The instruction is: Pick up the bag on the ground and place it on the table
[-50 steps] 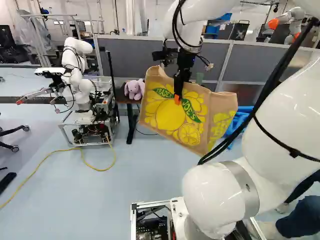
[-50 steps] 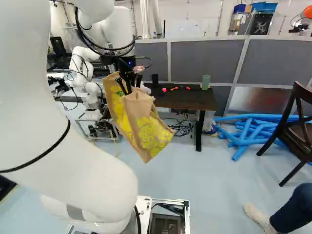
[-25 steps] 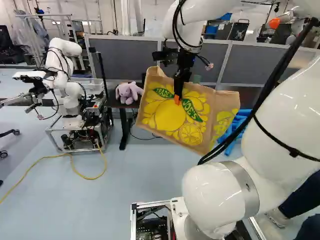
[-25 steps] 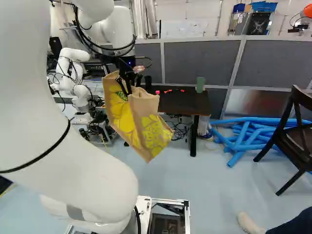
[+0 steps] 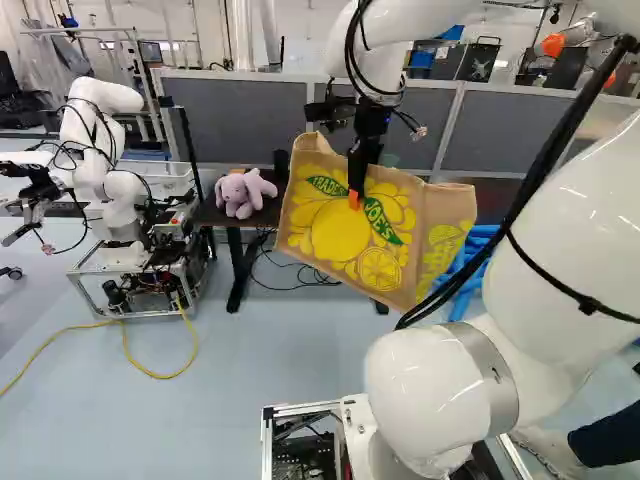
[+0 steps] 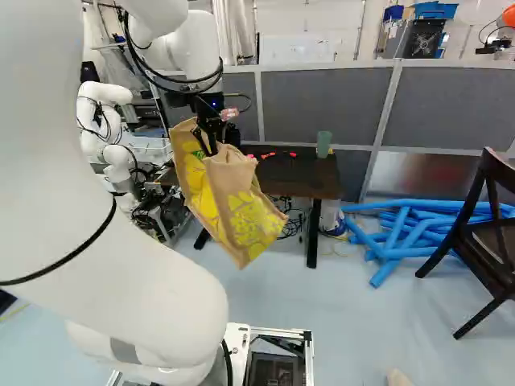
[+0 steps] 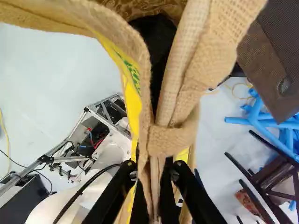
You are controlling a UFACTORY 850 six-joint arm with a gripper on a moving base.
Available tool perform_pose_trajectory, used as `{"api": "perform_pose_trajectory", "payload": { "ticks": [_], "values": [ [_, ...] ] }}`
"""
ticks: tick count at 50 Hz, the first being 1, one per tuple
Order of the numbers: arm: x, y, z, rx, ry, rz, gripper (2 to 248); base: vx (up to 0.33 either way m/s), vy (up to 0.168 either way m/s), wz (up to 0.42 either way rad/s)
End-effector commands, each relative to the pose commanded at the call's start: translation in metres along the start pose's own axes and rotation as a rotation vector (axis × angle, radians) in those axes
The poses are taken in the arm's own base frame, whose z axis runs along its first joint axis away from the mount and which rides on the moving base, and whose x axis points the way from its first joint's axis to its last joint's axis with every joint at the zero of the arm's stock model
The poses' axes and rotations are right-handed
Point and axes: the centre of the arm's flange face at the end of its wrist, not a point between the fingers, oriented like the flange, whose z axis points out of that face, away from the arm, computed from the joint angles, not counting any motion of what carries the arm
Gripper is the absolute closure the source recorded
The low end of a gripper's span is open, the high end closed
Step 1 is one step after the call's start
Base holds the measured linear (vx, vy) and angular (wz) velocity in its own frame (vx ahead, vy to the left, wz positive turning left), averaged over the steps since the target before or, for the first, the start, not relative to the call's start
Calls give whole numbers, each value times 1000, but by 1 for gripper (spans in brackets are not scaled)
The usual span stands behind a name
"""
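My gripper (image 5: 354,198) is up in front of the table, shut on the upper part of a tan bag (image 5: 330,235) with yellow fruit print. The bag hangs tilted in the air, well above the floor. In the wrist view the gripper (image 7: 154,175) pinches the folded woven cloth of the bag (image 7: 187,79) between both fingers, and the bag's mouth gapes ahead of them. The dark table (image 6: 294,175) stands beyond the bag, which covers part of it in both base views.
On the table are a purple plush toy (image 5: 245,192), a green cup (image 6: 323,145) and small red items. Blue tubes (image 6: 402,229) lie on the floor right of it, near a dark chair (image 6: 483,233). Another robot (image 5: 110,200) stands left of the table. Grey partitions run behind.
The base has moved: table, other robot and partitions have shifted left in both base views, and the table looks nearer. The arm keeps its pose, with the bag still in the gripper.
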Motion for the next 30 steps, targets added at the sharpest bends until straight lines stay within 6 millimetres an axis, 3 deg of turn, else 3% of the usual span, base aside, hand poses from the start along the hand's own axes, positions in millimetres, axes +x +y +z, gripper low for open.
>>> {"api": "perform_pose_trajectory", "payload": {
  "ticks": [30],
  "values": [
    [0,0,0,0,0,0,228,146,-61,-5]
  ]
}}
